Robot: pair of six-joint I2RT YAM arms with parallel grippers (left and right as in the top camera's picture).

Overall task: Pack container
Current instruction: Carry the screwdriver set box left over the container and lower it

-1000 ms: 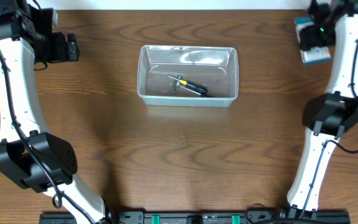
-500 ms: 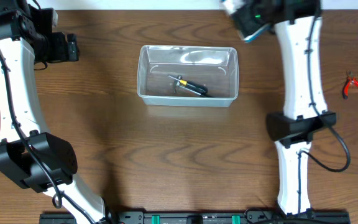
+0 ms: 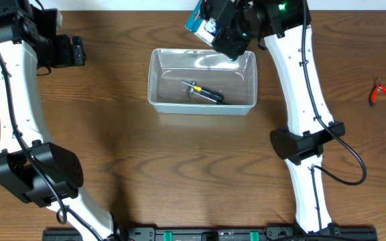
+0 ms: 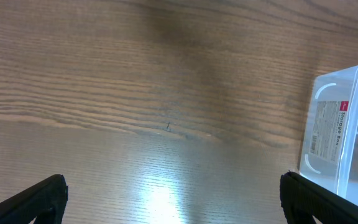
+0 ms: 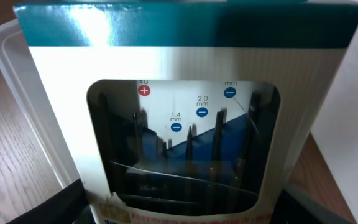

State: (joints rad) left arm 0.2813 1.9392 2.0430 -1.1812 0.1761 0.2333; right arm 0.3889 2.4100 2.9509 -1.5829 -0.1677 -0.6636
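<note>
Grips a blue-and-white boxed set of precision screwdrivers (image 3: 202, 19) in the right tool (image 3: 228, 35), jaws spread partway to the box's width and pressed on its lower sides, windowed face toward the wrist camera. Hangs that box about the back rim of the clear plastic container (image 3: 154, 80), which sits mid-surface with a black-and-yellow screwdriver (image 3: 206, 93) already lying on its floor. Leaves the left tool (image 3: 72, 50) opened fully and empty, well to the left of the tub over bare wood. Risks, on this reading, a release too far back: could land the box on the rim or outside it, then tip it onto the surface. Risks also a catch on the near-vertical wall if lowered while tilted, enough to shove or skid the light tub, with nothing bracing it. Could drop the box onto the screwdriver and leave it propped askew rather than flat. Cannot tell the box's height above the rim from these views, so hard to judge the clearance. Leaves red-handled pliers (image 3: 382, 92) unpacked near the right edge.
</note>
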